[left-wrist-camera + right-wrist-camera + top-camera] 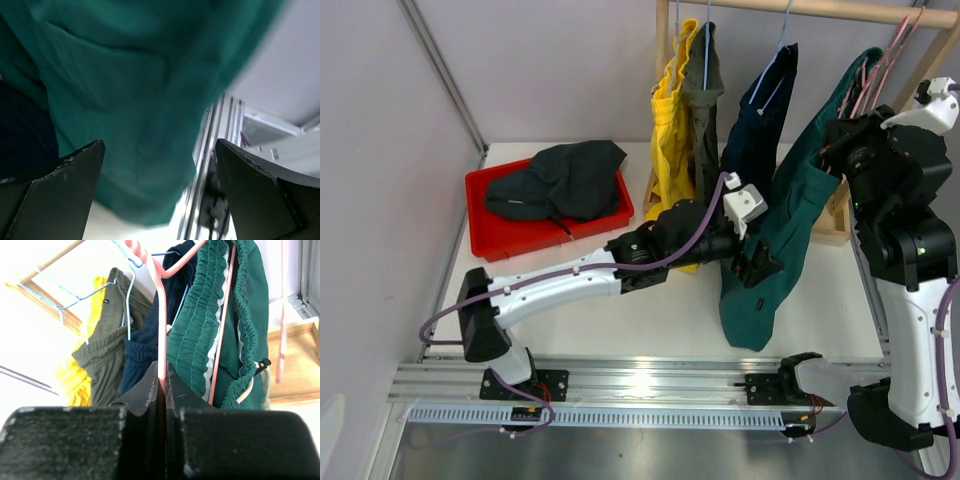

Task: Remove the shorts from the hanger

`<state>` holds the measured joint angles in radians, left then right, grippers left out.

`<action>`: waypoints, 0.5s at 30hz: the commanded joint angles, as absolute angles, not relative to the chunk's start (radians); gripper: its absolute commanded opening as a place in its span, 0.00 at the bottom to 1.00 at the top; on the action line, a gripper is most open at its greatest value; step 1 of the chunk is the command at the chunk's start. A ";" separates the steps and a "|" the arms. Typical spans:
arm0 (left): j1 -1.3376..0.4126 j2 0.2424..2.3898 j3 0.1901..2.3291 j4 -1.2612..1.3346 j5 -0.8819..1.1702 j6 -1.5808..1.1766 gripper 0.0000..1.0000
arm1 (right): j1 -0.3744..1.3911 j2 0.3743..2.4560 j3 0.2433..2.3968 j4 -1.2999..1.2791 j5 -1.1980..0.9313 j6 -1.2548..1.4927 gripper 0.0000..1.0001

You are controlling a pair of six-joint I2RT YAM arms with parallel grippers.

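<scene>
White tabletop [650,310] runs under a wooden rack [840,10] standing at its far edge. Four pairs hang from the rack's rail: the teal shorts [790,210] farthest right, then the navy shorts [765,110], the olive-grey shorts [703,110] and the yellow shorts [670,130] to their left. The black shorts [560,180] lie heaped in a red tray [485,235] at the far left. The teal pair hangs tilted on a pink hanger [161,315], its elastic waist bunched over the wire. The right end effector [162,375] is pressed together, pinching that wire. The left end effector [159,145] is spread wide, facing the teal fabric's lower part; whether it touches is unclear.
</scene>
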<state>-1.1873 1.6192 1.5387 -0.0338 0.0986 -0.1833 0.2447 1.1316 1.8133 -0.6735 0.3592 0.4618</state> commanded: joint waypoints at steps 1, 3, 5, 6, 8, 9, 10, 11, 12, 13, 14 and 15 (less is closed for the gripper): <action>-1.197 1.673 1.641 0.075 0.083 -0.195 0.99 | 0.253 1.089 1.832 -0.614 0.377 0.494 0.00; -1.198 1.704 1.698 0.080 0.100 -0.206 1.00 | 0.255 1.066 1.816 -0.609 0.376 0.503 0.00; -1.206 1.739 1.750 0.083 0.094 -0.215 0.99 | 0.255 1.055 1.793 -0.609 0.374 0.511 0.00; -1.207 1.750 1.759 0.081 0.097 -0.216 0.80 | 0.255 1.049 1.787 -0.606 0.376 0.517 0.00; -1.215 1.773 1.776 0.074 0.100 -0.225 0.41 | 0.255 1.046 1.783 -0.603 0.371 0.520 0.00; -1.218 1.775 1.773 0.066 0.088 -0.229 0.01 | 0.255 1.048 1.784 -0.600 0.371 0.517 0.00; -1.226 1.772 1.766 0.055 0.080 -0.229 0.00 | 0.255 1.054 1.787 -0.600 0.371 0.506 0.00; -1.247 1.746 1.750 0.058 0.068 -0.222 0.00 | 0.255 1.063 1.795 -0.601 0.374 0.500 0.00; -1.262 1.721 1.661 0.067 0.051 -0.215 0.00 | 0.255 1.072 1.819 -0.606 0.380 0.491 0.00; -1.279 1.692 1.619 0.086 0.017 -0.210 0.00 | 0.253 1.094 1.834 -0.609 0.383 0.474 0.00; -1.310 1.631 1.533 0.121 0.005 -0.213 0.00 | 0.253 1.107 1.850 -0.615 0.391 0.466 0.00; -1.328 1.597 1.440 0.142 0.006 -0.222 0.00 | 0.250 1.118 1.882 -0.618 0.396 0.459 0.00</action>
